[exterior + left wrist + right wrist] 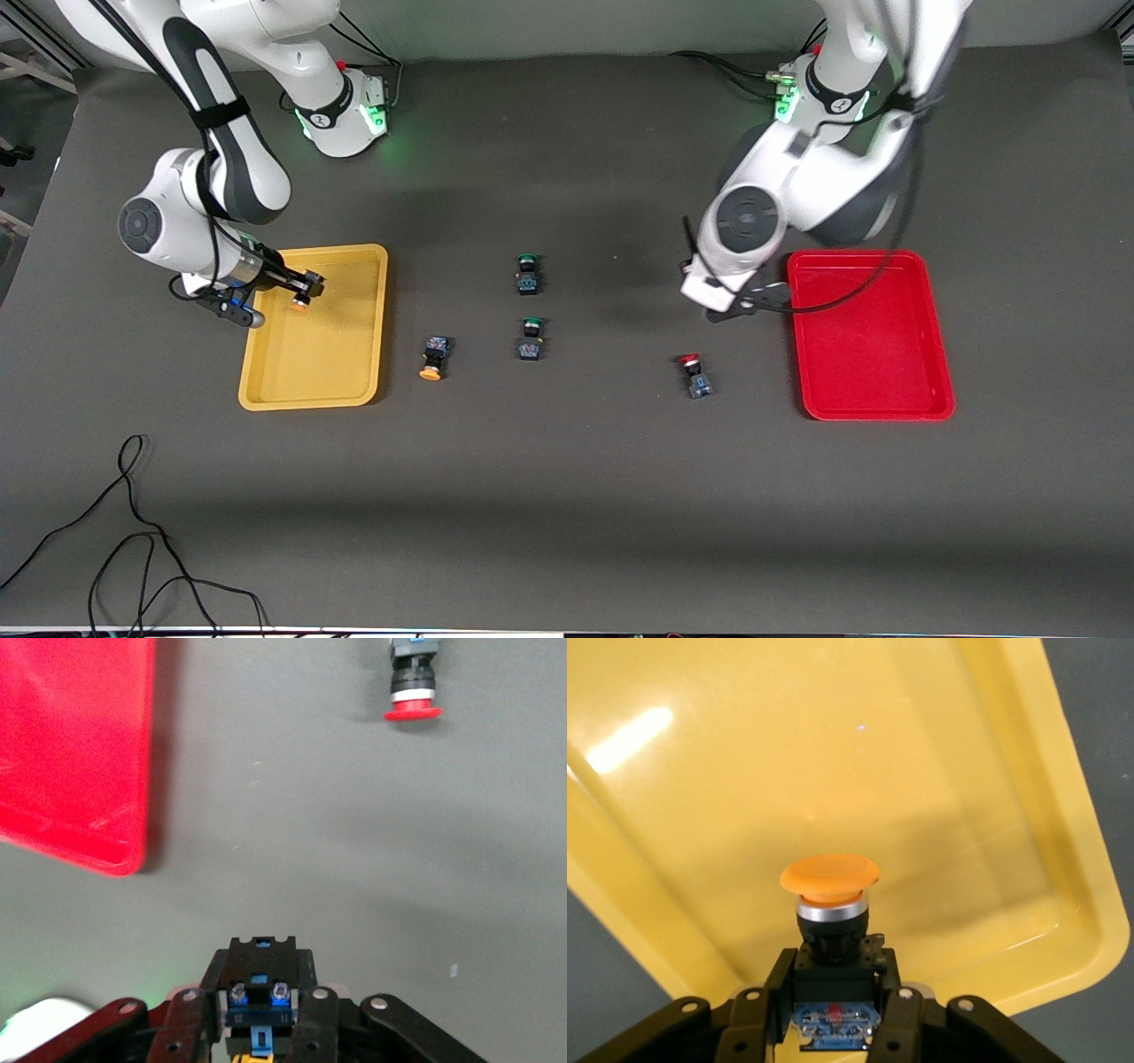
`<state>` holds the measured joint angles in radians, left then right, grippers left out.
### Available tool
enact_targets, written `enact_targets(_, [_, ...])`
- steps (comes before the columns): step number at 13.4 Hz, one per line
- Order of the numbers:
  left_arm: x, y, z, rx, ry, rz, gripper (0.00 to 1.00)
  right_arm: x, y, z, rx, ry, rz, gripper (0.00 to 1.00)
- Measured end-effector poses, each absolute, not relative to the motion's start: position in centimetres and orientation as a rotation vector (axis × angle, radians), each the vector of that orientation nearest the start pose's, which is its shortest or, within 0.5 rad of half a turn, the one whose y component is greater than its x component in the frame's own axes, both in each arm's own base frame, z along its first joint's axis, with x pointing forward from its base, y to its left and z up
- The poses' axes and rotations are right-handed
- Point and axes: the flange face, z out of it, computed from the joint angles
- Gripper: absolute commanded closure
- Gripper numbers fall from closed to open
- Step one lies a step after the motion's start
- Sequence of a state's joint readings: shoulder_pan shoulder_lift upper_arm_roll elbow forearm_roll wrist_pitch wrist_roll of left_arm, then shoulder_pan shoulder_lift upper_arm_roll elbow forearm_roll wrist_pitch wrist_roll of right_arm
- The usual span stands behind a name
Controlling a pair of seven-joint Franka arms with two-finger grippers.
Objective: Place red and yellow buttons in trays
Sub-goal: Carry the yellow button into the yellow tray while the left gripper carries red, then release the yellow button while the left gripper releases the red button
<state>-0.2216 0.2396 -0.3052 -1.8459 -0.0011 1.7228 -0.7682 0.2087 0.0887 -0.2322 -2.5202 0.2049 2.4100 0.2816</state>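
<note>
My right gripper (306,288) is shut on a yellow-capped button (300,304) and holds it low over the yellow tray (354,372). In the right wrist view the gripper (833,1003) holds the button (830,890) by its dark body, cap pointing sideways. My left gripper (764,298) is over the mat beside the red tray (873,390). In the left wrist view it (257,1003) is shut on a dark-bodied button (259,979) whose cap is hidden. A second yellow button (433,359) and a red button (695,375) lie on the mat. The left wrist view also shows the red button (414,695) and red tray (71,753).
Two green-capped buttons (527,273) (531,338) lie mid-table between the trays. A loose black cable (133,532) lies on the mat near the front camera at the right arm's end.
</note>
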Motion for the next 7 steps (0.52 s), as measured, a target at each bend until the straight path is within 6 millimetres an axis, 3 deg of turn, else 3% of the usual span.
enact_targets(1, [51.7, -25.3, 40.2, -2.944, -0.301, 0.532, 1.0, 44.1, -1.1, 22.6, -2.962, 0.723, 0.323, 0.64])
enact_targets(2, [53.5, -21.5, 41.5, -2.969, -0.241, 0.572, 1.0, 44.0, -1.1, 22.4, -2.961, 0.728, 0.331, 0.06])
enact_targets(4, [56.4, -12.1, 40.7, -3.028, -0.084, 0.637, 1.0, 44.0, -1.1, 22.0, -2.962, 0.73, 0.342, 0.0])
enact_targets(6, [58.1, -4.2, 36.3, -3.02, 0.007, 0.654, 1.0, 44.0, -1.0, 22.0, -2.962, 0.729, 0.338, 0.0])
enact_targets(7, [58.4, -1.9, 33.3, -3.012, 0.024, 0.635, 1.0, 44.2, -0.9, 22.1, -2.964, 0.724, 0.332, 0.0])
